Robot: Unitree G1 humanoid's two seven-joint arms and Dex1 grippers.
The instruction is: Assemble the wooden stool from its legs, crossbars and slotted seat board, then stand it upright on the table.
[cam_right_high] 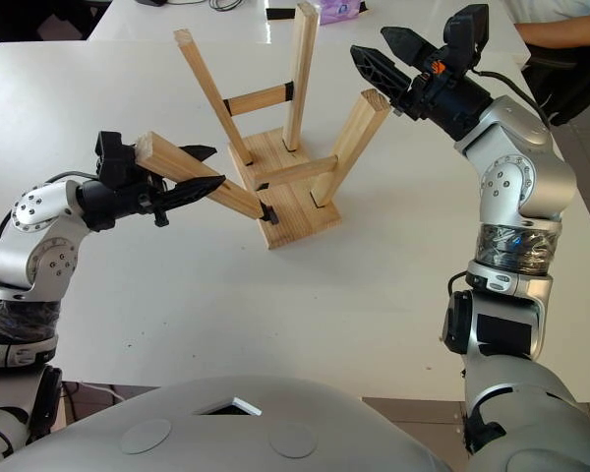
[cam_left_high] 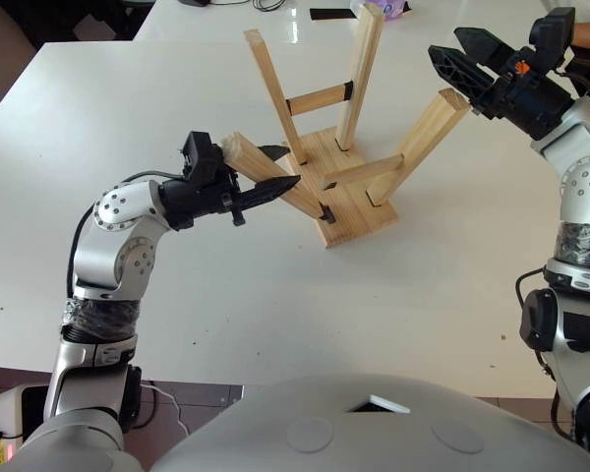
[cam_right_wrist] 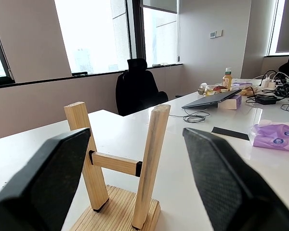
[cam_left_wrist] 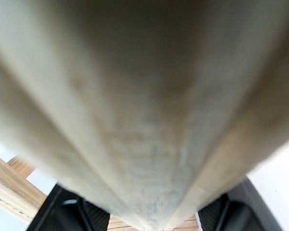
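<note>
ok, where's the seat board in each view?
Left eye: seat board centre, flat on the table.
Right eye: seat board centre again.
Left wrist: probably the wood sliver past the gripped leg.
Right wrist: seat board under the two upright legs.
Shared landmark: the crossbar joining those legs.

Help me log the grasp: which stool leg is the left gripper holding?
The front leg slanting toward the robot's left; the left gripper has its fingers around it. The other three legs are ungripped.
</note>
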